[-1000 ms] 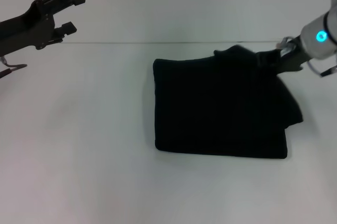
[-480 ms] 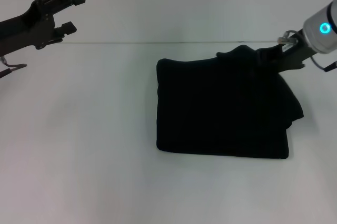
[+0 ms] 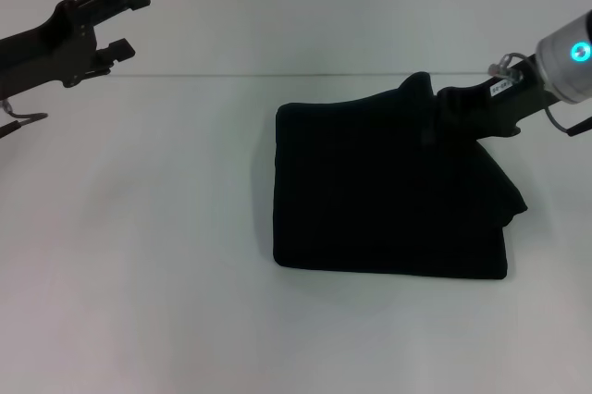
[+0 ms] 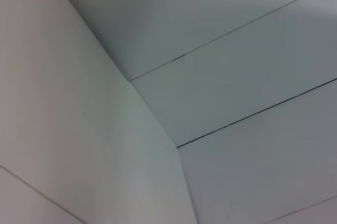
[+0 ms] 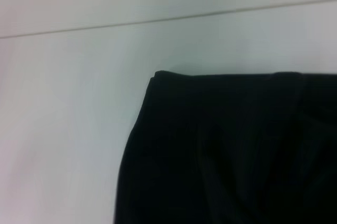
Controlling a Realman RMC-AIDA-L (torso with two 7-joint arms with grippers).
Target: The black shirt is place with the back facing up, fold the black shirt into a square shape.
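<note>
Right gripper fingers are clenching the soft, limp black shirt at its far-right corner w/ left gripper hanging released above bench.

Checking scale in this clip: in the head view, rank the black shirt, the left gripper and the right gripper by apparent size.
1. black shirt, by far the largest.
2. left gripper.
3. right gripper.
The last two are unsure: the right gripper blends into the cloth.

A plain white counter fills most of the head view. A thin dark seam is seen running across the upper part of the frame. In the left wrist view, pale grey panels divided by thin dark lines are shown.
</note>
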